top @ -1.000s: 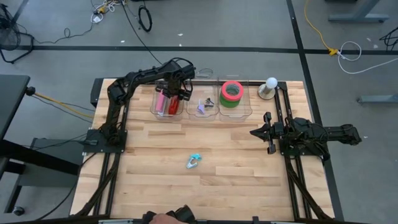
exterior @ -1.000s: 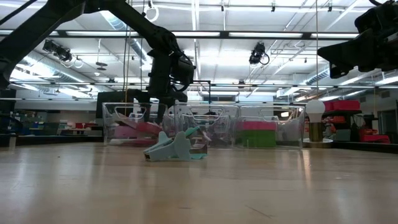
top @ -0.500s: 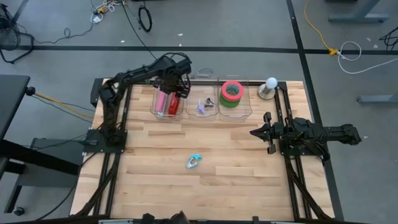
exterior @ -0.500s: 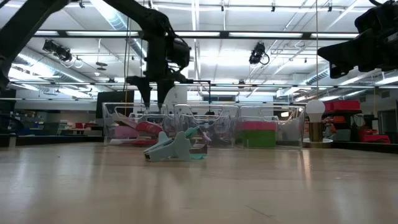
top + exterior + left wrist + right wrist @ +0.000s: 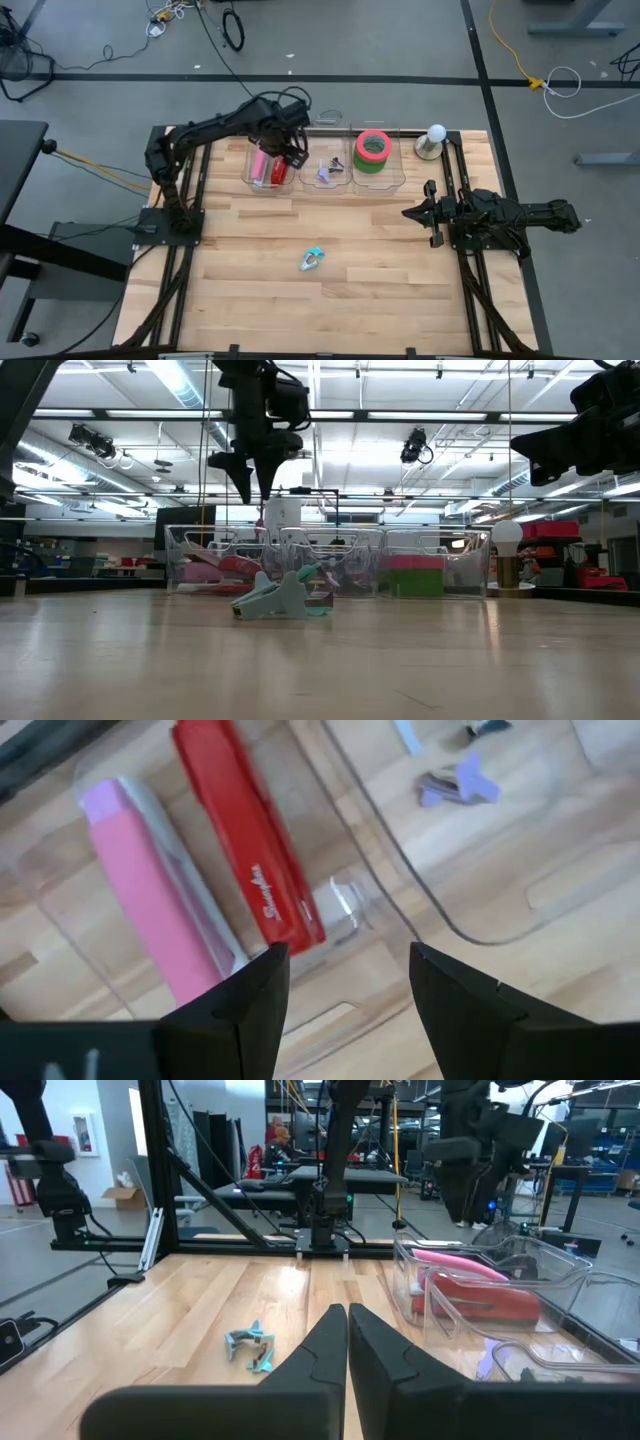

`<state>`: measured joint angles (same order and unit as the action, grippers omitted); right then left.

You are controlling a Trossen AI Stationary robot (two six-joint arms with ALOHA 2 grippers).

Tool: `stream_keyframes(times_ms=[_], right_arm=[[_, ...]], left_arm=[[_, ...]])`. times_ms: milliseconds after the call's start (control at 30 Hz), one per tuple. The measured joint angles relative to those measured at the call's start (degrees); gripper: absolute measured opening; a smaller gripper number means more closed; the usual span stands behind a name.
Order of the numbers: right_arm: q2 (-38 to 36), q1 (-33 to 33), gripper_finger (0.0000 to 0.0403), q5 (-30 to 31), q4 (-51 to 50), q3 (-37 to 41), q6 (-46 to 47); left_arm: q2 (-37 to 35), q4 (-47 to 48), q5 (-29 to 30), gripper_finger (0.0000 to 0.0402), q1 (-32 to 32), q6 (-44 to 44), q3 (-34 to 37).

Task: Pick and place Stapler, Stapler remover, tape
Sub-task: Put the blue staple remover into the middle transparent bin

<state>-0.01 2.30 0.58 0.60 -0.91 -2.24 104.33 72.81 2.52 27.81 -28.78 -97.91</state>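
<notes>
A pink stapler (image 5: 150,900) and a red stapler (image 5: 250,870) lie side by side in the left clear bin (image 5: 268,167). A purple staple remover and a dark one lie in the middle bin. The red tape roll (image 5: 373,145) lies on the green one (image 5: 370,163) in the right bin. A teal staple remover (image 5: 311,260) lies on the table's middle. My left gripper (image 5: 285,146) is open and empty, high above the left bin. My right gripper (image 5: 412,212) is shut and empty at the table's right side.
The three clear bins (image 5: 330,560) stand in a row at the table's far side. A white ball on a stand (image 5: 434,140) is at the far right corner. Bare wood (image 5: 380,270) lies around the teal remover.
My left gripper has risen from inside the left bin, staying open and empty. The staplers stay lying in the bin.
</notes>
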Motion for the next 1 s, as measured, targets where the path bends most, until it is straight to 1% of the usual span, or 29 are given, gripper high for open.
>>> stream_keyframes(times_ms=[167,400,600,833,1000], right_arm=[[0.00,0.01,0.0018,0.00,-0.02,0.00,0.00],[0.00,0.01,0.0018,0.01,-0.02,0.00,0.00],[0.00,0.01,0.0018,0.00,0.00,0.00,0.00],[0.00,0.01,0.0018,0.02,-0.01,0.00,0.00],[0.00,0.01,0.0018,0.02,-0.02,0.00,0.00]], left_arm=[[0.13,-1.10,0.00,0.0211,-3.32,4.39,0.00],[0.24,-3.65,-0.03,0.0211,-9.33,4.34,0.00],[0.24,-3.76,-1.24,0.0211,-15.27,3.28,0.00],[0.24,-3.82,-1.29,0.0211,-23.60,-2.11,0.00],[0.24,-4.04,-1.31,0.0211,-29.64,-3.53,0.00]])
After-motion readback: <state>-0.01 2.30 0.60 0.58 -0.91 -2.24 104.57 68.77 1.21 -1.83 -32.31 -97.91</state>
